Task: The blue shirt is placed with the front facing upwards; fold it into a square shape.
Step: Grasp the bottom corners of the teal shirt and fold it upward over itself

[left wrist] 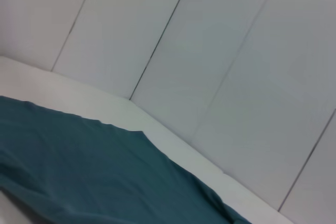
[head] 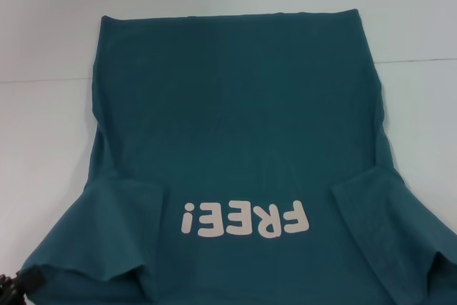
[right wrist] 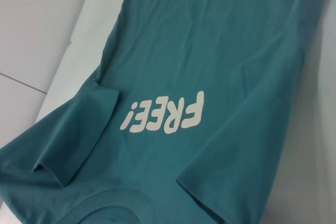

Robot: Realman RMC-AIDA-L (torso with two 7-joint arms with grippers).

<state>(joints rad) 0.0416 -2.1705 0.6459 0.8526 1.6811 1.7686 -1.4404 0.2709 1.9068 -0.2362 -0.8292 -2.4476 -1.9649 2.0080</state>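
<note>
Teal-blue cotton T-shirt point(head: 235, 126) on white worktop point(head: 43, 141), hem at 12 | my left hand point(head: 11, 289) at 7 – grip unreadable | right unseen | risk – sleeves bunch, skewing fold

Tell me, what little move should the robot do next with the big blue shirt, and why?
Probably lift the shoulder end with both end effectors, the left just visible at the near left corner, and fold it toward the hem. The dark teal-blue cotton T-shirt lies front up on the white table, cream "FREE!" lettering showing, both sleeves folded inward, and the body is not folded yet. The right end effector is not in view.
</note>
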